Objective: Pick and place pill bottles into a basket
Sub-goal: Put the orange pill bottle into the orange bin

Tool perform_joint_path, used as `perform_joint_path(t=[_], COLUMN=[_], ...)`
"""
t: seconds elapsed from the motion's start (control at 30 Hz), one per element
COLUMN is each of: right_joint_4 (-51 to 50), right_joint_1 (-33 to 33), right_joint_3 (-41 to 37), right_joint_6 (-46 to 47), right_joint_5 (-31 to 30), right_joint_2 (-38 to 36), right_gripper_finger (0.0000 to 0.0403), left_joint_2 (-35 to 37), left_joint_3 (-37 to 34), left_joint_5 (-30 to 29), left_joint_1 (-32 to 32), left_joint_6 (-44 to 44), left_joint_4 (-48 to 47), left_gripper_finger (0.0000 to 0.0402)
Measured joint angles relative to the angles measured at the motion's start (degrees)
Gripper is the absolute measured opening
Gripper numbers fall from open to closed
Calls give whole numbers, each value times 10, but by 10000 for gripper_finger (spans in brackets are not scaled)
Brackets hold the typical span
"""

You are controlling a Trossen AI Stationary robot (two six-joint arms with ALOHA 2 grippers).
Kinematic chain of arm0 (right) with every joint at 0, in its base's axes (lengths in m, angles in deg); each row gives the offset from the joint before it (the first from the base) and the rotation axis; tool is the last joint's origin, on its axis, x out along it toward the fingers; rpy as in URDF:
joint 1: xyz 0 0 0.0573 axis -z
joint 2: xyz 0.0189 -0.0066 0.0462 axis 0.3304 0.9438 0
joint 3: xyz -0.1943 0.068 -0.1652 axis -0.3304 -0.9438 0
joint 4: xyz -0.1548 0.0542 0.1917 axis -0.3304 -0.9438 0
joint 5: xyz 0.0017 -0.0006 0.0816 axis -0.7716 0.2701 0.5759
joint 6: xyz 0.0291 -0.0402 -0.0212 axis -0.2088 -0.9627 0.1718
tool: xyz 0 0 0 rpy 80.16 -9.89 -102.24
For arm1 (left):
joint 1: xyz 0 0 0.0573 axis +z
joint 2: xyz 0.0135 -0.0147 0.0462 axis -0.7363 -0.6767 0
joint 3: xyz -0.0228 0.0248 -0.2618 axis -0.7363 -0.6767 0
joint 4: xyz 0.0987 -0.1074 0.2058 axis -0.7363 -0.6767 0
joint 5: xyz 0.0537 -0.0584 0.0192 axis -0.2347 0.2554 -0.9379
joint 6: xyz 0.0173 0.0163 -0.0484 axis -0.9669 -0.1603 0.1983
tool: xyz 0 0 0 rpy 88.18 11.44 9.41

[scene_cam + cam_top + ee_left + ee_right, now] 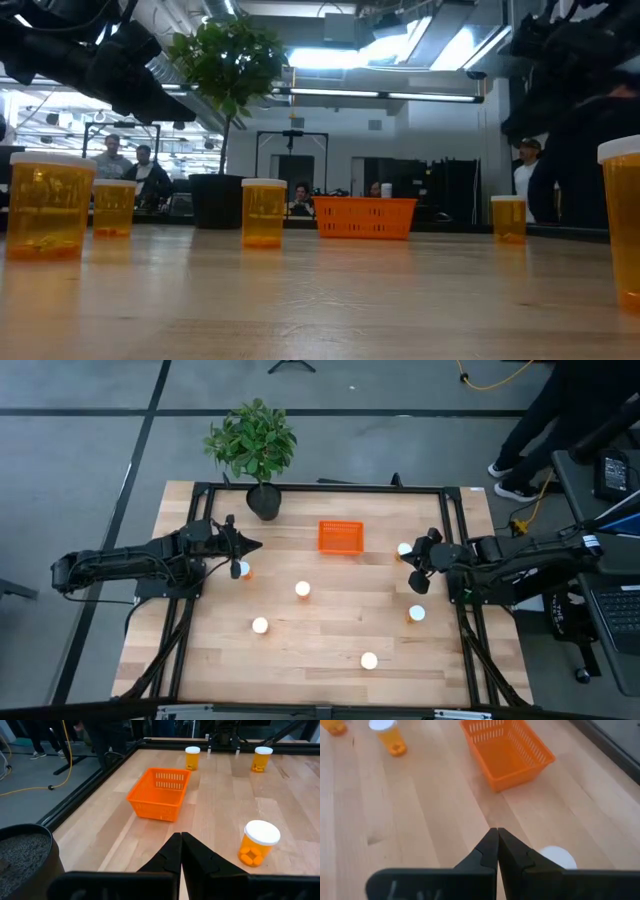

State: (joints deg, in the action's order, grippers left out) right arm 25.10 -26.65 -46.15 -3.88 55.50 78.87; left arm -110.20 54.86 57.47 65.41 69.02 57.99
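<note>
- High view gives you the basket (pixel 340 537) on the far middle of the table (pixel 330 630), empty, with all six pill bottles standing on the wood around it
- You see the left gripper (pixel 250 547) hovering left of the basket; in its wrist view the fingers (pixel 172 852) meet tip to tip, jaws closed on nothing
- One bottle (pixel 243 569) stands just beside that gripper, on the near side of it, apart from the fingers; the mid-table bottle (pixel 258 842) shows upright in the left wrist view
- Your right gripper (pixel 408 560) sits right of the basket, its jaws likewise pressed together and empty in the right wrist view (pixel 497 840)
- A white-capped bottle (pixel 404 549) lies just beside that gripper's tips; whether they touch you cannot tell
- Other bottles stand at mid-table (pixel 303 589), near left (pixel 260 625), near centre (pixel 369 660) and right (pixel 417 614)
- A potted plant (pixel 255 445) stands at the far edge, left of the basket
</note>
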Motion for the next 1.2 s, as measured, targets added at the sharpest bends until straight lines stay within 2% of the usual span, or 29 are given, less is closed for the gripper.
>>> perform_joint_path(t=[0.2, 0.33, 0.73, 0.87, 1.0, 1.2], right_joint_4=[-21, -26, -25, -26, -28, -43], right_joint_1=[0, 0, 0, 0, 0, 0], right_joint_3=[0, 0, 0, 0, 0, 1], right_joint_6=[-1, 0, -3, -4, -2, 13], right_joint_5=[6, 17, 15, 15, 15, 15], right_joint_2=[0, 0, 0, 0, 0, 0], right_gripper_finger=[13, 40, 236, 282, 302, 304], left_joint_2=[0, 0, 0, 0, 0, 0], left_joint_3=[0, 0, 0, 0, 0, 0], left_joint_5=[0, 0, 0, 0, 0, 0], left_joint_1=[0, 0, 0, 0, 0, 0], left_joint_6=[0, 0, 0, 0, 0, 0], left_joint_4=[0, 0, 0, 0, 0, 0], left_gripper_finger=[4, 4, 7, 6, 6, 6])
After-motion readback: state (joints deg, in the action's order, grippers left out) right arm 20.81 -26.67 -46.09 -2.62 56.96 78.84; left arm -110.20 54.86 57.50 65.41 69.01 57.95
